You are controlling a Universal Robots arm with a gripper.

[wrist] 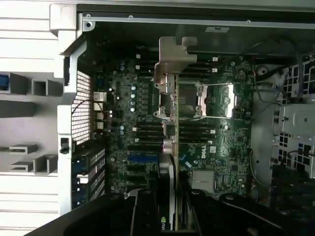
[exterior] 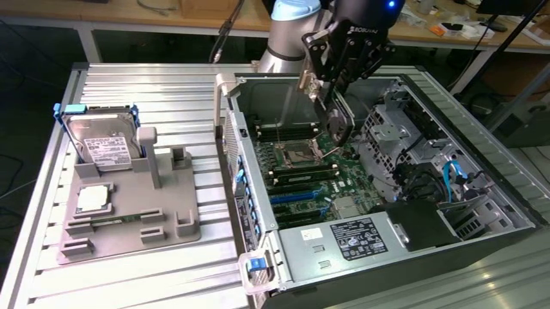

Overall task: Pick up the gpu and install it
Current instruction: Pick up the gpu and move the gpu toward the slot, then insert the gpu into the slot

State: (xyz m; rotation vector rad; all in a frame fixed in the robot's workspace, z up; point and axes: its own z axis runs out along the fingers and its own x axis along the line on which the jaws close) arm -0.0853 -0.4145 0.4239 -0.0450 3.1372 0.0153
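Black claw clamped on thin black gpu card with silvery edge, held edge-down above green motherboard, inside open dark computer case

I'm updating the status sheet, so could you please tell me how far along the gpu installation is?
Done: the gpu is off the grey stand and clamped in the gripper. In hand: it hangs edge-down over the motherboard in the open case. Left: it is not yet seated in a slot.
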